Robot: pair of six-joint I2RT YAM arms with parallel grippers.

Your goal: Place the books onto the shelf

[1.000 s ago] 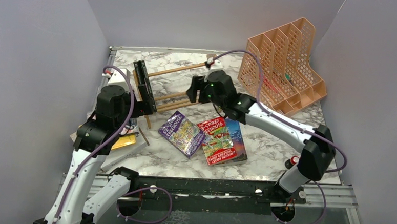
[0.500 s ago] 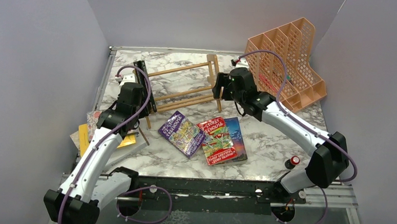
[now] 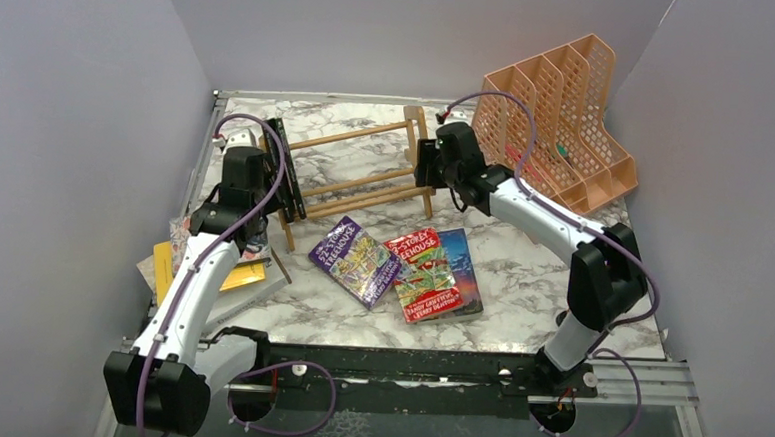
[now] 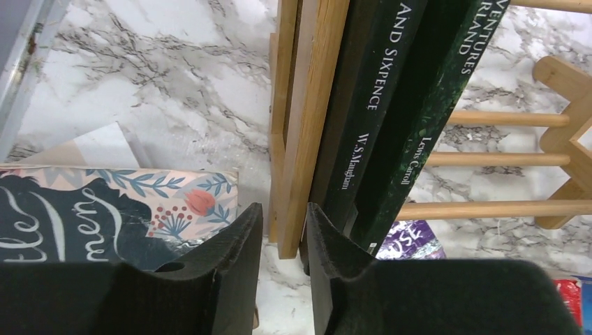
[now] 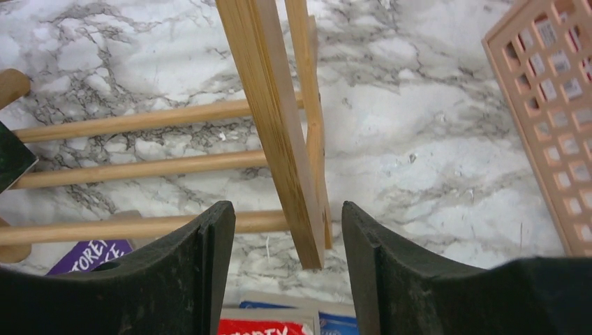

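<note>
The light-wood shelf stands mid-table, with two dark-spined books upright at its left end. My left gripper is closing on the near tip of the shelf's left end frame. The dark spines sit just right of that post. My right gripper stands open astride the shelf's right end frame, with daylight on both sides. A purple book, a red book and a blue book lie flat in front of the shelf.
A peach mesh file organiser stands at the back right, close to my right arm. A loose pile of books, one with a floral cover, lies at the left table edge under my left arm. Grey walls enclose three sides.
My left gripper swung in to the shelf's left end frame and narrowed from wide open. My right gripper moved right from the middle rails to the right end frame.
</note>
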